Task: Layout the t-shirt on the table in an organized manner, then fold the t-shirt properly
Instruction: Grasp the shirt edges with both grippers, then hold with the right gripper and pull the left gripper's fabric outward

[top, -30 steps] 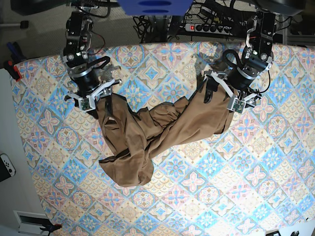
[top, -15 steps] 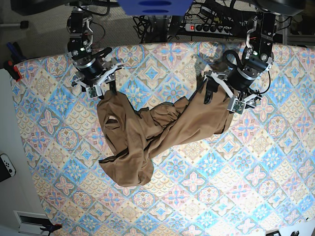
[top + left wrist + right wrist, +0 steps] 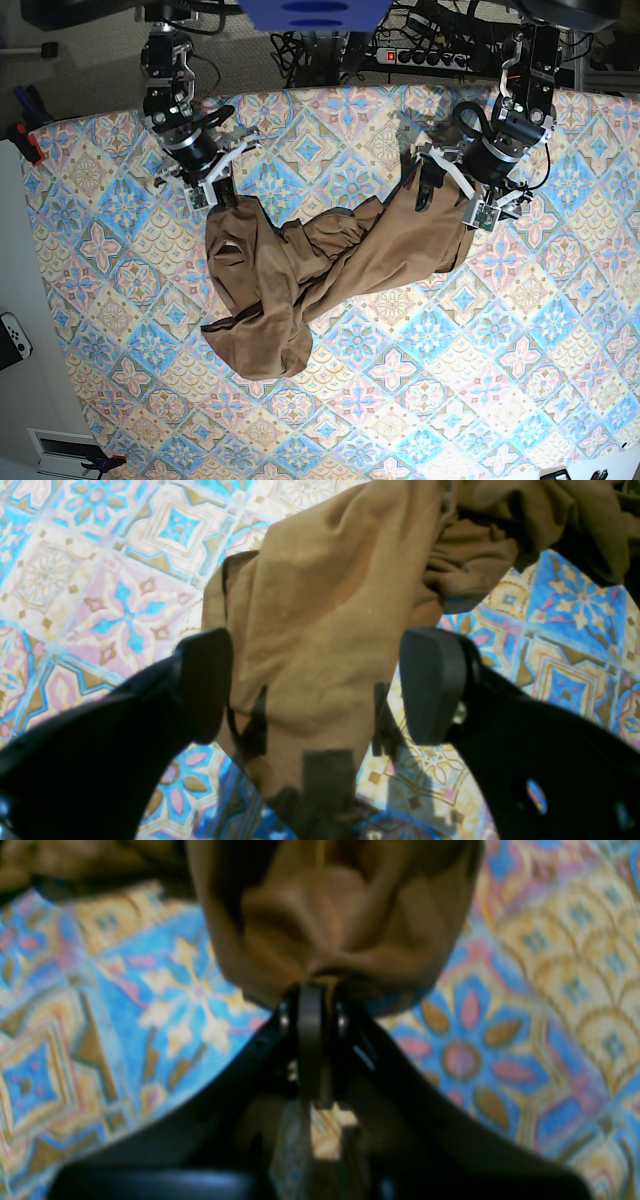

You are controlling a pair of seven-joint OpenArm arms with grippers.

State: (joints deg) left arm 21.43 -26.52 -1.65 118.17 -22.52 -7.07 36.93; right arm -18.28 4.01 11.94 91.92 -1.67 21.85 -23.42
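The tan-brown t-shirt lies crumpled and twisted across the middle of the tile-patterned table. In the base view my right gripper sits at the shirt's upper left end. The right wrist view shows that gripper shut, pinching a bunched edge of the t-shirt. My left gripper hovers over the shirt's right end. Its fingers stand wide open, astride a flap of the t-shirt and not gripping it.
A power strip and cables lie behind the table's far edge. A white controller and a red clamp sit off the table's left side. Bare patterned cloth stretches along the front and right.
My right gripper has moved down and closed on the shirt's upper left end. The left arm has stayed in place, open.
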